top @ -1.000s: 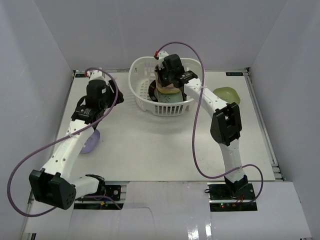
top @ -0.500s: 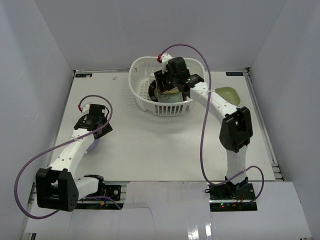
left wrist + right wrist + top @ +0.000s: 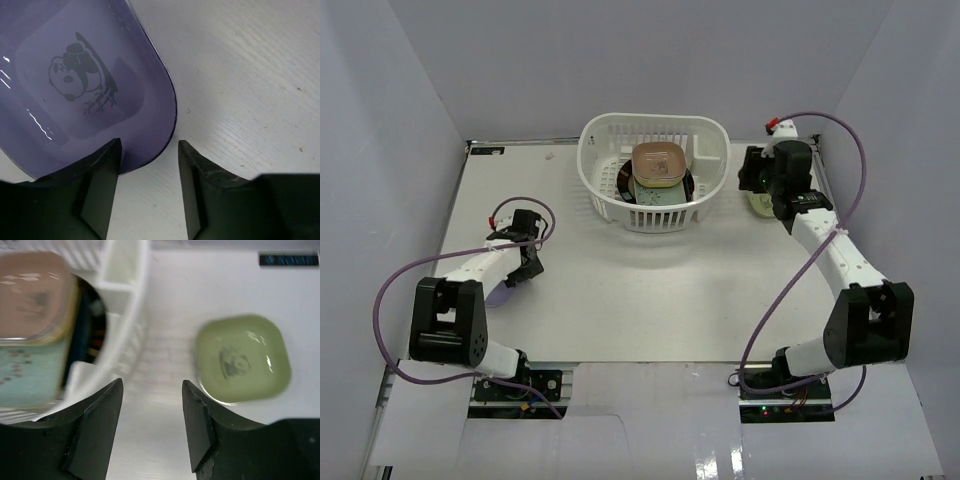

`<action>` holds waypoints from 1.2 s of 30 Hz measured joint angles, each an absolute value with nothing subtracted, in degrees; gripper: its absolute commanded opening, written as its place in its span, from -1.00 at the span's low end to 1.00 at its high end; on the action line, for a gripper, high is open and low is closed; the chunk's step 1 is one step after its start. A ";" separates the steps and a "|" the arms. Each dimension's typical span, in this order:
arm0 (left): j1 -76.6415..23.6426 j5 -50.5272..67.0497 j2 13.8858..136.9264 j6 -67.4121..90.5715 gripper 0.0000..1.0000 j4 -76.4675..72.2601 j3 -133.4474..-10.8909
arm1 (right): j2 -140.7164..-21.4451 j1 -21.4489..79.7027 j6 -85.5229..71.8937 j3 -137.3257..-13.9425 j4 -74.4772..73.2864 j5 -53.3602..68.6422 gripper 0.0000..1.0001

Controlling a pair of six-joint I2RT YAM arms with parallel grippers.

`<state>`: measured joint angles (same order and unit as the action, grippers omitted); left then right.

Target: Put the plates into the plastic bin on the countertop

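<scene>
Two plates lay outside the plastic bin [image 3: 655, 218]. The lavender plate [image 3: 75, 90] sat flat on the table [image 3: 650, 290] at the near left. The green plate [image 3: 242, 360] sat flat just right of the bin's wall. Inside the bin a tan plate [image 3: 660, 160] rested on a yellow plate, above a teal one [image 3: 655, 192], so most of the task looked done. The left gripper [image 3: 150, 145] hung low over the lavender plate's rounded corner with its jaws spread and nothing between them but the rim. One finger stood over the plate and the other over bare table. That straddle looked right for a rim pinch. The outer finger would probably need to reach the table beside the lip before closing. The glossy plate would likely skate away if it were nudged sideways first. The right gripper [image 3: 151, 384] was likewise parted and empty, over bare table between the bin wall and the green plate. The plate lay off to one side of its fingers rather than between them. It would probably need to shift across until the nearest edge sat in the gap, then drop straight down. Its wrist view was blurred, but it stood well above the table. Either plate, once lifted, should clear the lattice wall and go down on the stack gently, since a pinched rim lets a plate swing.
</scene>
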<state>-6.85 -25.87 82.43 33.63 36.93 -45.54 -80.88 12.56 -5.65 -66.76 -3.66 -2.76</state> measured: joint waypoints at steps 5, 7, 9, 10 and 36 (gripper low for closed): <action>-6.63 -24.56 84.75 32.12 -0.41 35.90 -45.65 | -88.44 0.91 -5.21 -64.10 -5.34 -1.06 0.18; -6.52 -24.47 85.54 31.20 -0.65 35.46 -46.11 | -92.49 -0.64 -4.25 -64.99 -6.24 0.12 0.19; -6.44 -24.88 86.06 29.45 -1.00 35.64 -46.92 | -96.95 -1.23 -3.03 -66.67 -6.72 1.04 0.22; -6.44 -24.88 86.04 29.04 -1.00 35.64 -47.37 | -99.18 -1.34 -2.13 -67.48 -7.14 1.54 0.22; -35.20 -18.70 108.86 20.14 -1.00 36.45 -124.68 | -98.32 4.27 -2.70 -64.47 -5.41 4.51 -0.85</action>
<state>-35.20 -18.70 108.86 20.14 36.45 -124.68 -98.32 4.27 -2.70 -64.47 -5.41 4.51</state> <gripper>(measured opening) 0.022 0.082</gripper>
